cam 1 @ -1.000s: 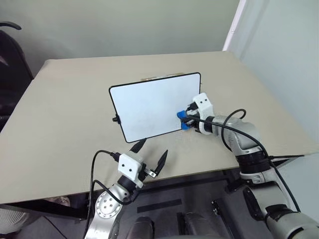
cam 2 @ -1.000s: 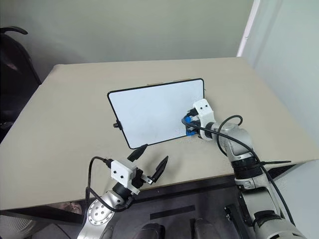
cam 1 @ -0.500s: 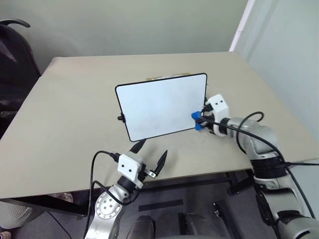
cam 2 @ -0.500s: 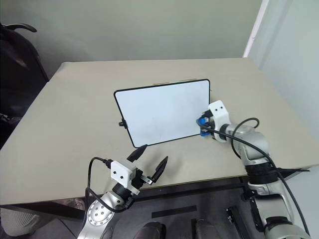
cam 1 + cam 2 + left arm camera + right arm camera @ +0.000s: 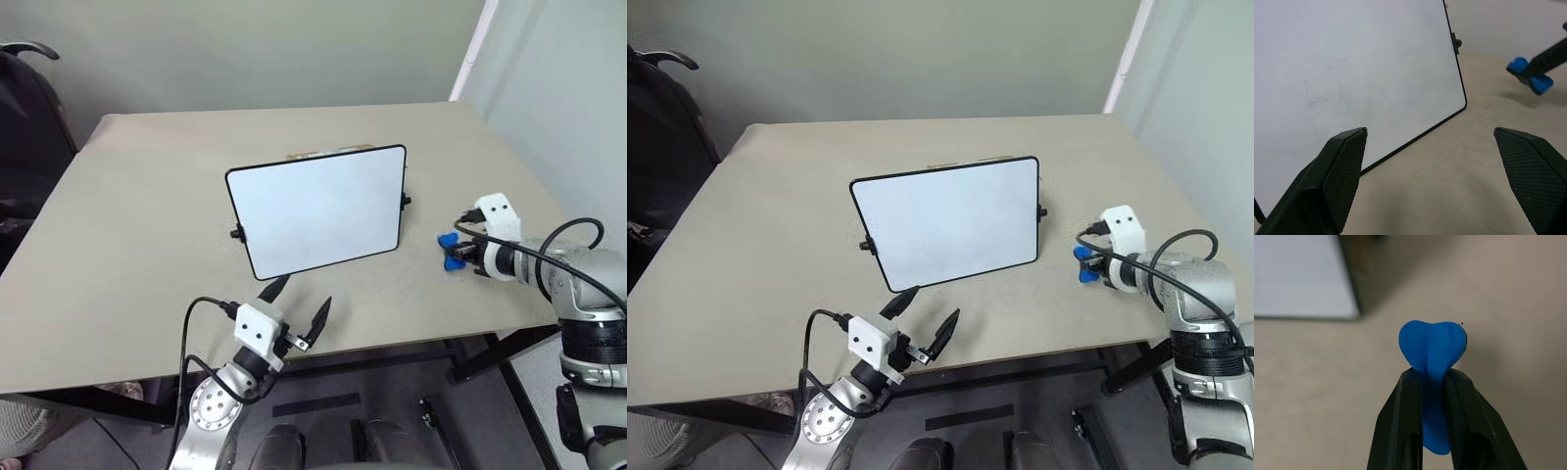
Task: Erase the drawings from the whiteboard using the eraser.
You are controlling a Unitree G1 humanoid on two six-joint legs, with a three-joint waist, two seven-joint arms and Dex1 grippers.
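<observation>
The whiteboard point(image 5: 313, 211) stands tilted at the middle of the table. The drawings are out of view; its face looks white, with only faint grey traces point(image 5: 1317, 93) in the left wrist view. The blue eraser point(image 5: 450, 252) hangs just above the table to the right of the board, apart from it. My right gripper point(image 5: 1432, 382) is shut on the eraser point(image 5: 1433, 346), which bulges out past the fingertips. My left gripper point(image 5: 295, 303) stays open with nothing in it near the table's front edge, below the board's lower left corner.
The beige table point(image 5: 137, 225) has bare room on all sides of the board. Its right edge point(image 5: 534, 186) runs close behind my right arm. A dark chair point(image 5: 24, 98) stands off the table's left side.
My right gripper has carried the eraser to the right, off the board's lower right part and onto the bare table side. The left gripper has stayed put.
</observation>
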